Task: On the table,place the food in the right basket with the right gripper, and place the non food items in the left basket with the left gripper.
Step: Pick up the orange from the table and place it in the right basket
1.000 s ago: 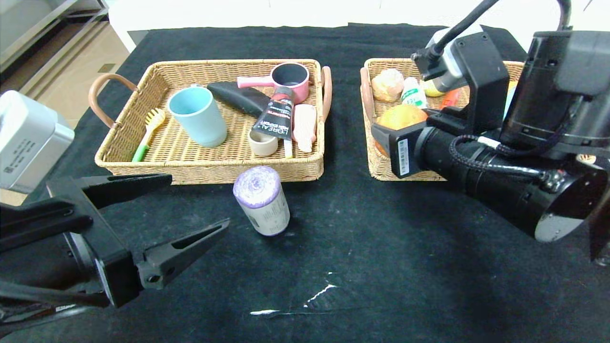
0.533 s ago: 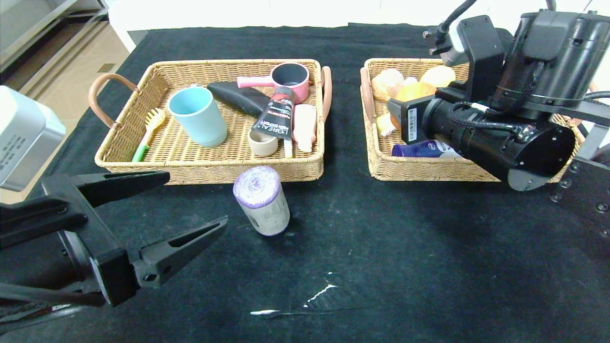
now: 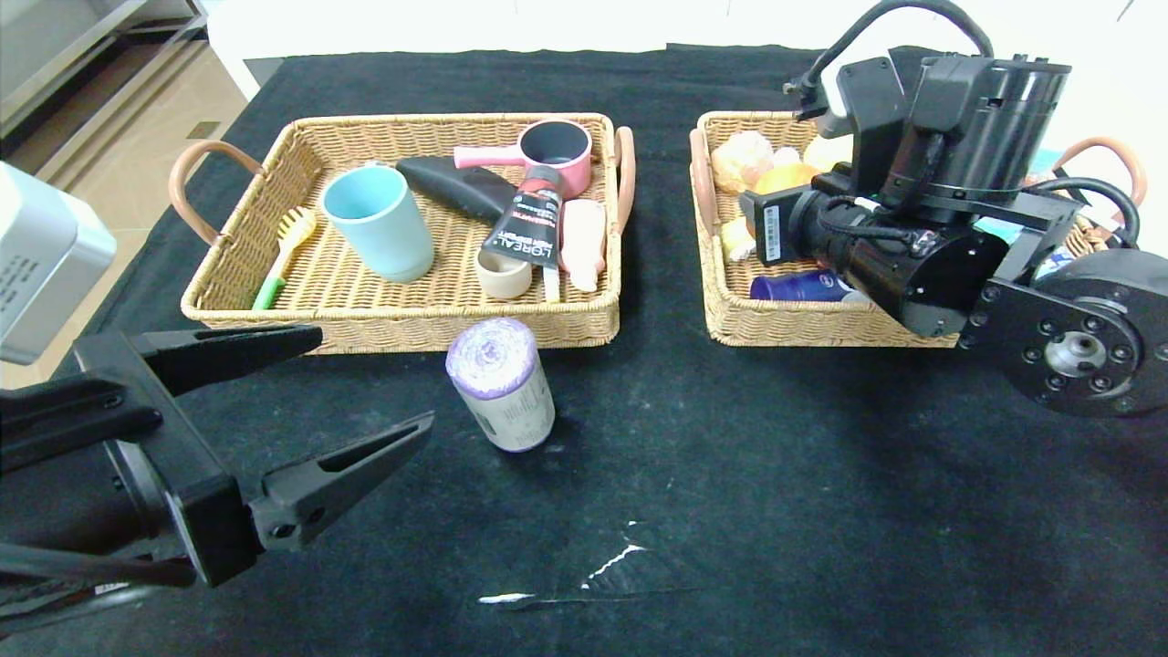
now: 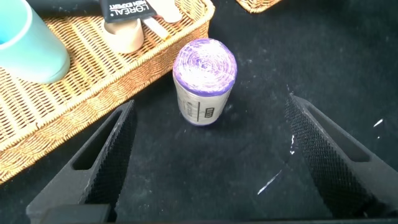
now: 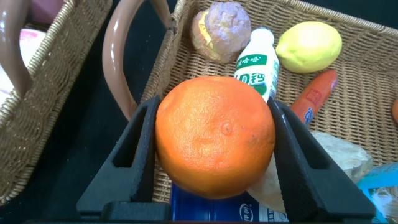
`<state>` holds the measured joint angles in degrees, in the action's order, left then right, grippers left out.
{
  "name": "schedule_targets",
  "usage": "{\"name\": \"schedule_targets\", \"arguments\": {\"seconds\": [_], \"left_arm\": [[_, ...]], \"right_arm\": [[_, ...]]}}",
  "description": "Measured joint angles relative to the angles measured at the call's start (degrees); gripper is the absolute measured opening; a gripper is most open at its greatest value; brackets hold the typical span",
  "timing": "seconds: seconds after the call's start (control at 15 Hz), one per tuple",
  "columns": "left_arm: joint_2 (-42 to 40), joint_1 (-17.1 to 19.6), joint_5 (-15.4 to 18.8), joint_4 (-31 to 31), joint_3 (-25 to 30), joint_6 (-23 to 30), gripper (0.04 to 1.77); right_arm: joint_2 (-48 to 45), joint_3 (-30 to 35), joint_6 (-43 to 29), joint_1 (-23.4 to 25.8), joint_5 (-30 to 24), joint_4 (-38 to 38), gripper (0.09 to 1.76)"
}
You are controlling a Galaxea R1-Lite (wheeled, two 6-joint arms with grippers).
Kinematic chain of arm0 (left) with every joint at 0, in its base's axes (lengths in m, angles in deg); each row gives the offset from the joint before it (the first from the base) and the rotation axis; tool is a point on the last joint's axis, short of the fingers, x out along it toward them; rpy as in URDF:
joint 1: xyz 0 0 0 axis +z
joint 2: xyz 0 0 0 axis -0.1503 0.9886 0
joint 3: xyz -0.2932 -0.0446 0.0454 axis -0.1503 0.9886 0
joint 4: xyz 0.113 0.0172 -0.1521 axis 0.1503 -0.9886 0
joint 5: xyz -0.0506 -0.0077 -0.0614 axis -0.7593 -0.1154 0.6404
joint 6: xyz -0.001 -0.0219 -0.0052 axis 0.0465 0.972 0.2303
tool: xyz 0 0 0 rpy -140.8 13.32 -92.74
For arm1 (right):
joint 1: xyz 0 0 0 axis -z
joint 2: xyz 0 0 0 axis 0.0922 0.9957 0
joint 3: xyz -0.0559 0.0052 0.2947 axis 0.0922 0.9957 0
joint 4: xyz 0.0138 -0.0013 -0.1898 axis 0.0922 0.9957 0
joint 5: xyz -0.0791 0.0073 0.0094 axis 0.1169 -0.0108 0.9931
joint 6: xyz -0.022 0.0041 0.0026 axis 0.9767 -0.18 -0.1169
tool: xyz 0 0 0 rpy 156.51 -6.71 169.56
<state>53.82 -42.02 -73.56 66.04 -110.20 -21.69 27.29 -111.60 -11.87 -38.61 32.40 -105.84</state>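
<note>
My right gripper (image 5: 214, 111) is shut on a large orange (image 5: 214, 143) and holds it above the near-left part of the right wicker basket (image 3: 785, 325). In the head view the orange (image 3: 787, 176) shows just beyond the right wrist. A purple-topped roll (image 3: 500, 383) stands on the black cloth in front of the left wicker basket (image 3: 274, 306). My left gripper (image 3: 372, 379) is open and empty, high over the cloth just short of the roll (image 4: 204, 78), which lies in line with the gap between its fingers.
The left basket holds a blue cup (image 3: 379, 222), a pink pot (image 3: 554, 146), a L'Oreal tube (image 3: 527, 224), a brush (image 3: 285, 246) and other items. The right basket holds a bun (image 5: 222, 28), a milk bottle (image 5: 256, 62), a lemon (image 5: 309, 45), a carrot (image 5: 314, 96) and a blue can (image 3: 803, 286).
My right arm has swung back, carrying the orange farther over the right basket. My left gripper has barely moved and the roll is unmoved.
</note>
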Motion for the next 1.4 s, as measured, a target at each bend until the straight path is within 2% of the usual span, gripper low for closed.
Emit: {"name": "schedule_targets", "arguments": {"seconds": [0.47, 0.6, 0.8, 1.4], "left_arm": [[0.0, 0.0, 0.0, 0.0, 0.1, 0.0, 1.72], [0.0, 0.0, 0.0, 0.0, 0.1, 0.0, 1.72], [0.0, 0.0, 0.0, 0.0, 0.1, 0.0, 1.72], [-0.1, -0.1, -0.2, 0.0, 0.1, -0.5, 1.72]], "right_arm": [[0.6, -0.3, 0.0, 0.5, 0.1, -0.1, 1.13], [0.6, -0.3, 0.0, 0.4, 0.1, -0.1, 1.29], [0.4, 0.0, -0.1, 0.1, 0.2, -0.1, 1.42], [-2.2, 2.0, 0.3, -1.2, 0.5, 0.4, 1.61]]}}
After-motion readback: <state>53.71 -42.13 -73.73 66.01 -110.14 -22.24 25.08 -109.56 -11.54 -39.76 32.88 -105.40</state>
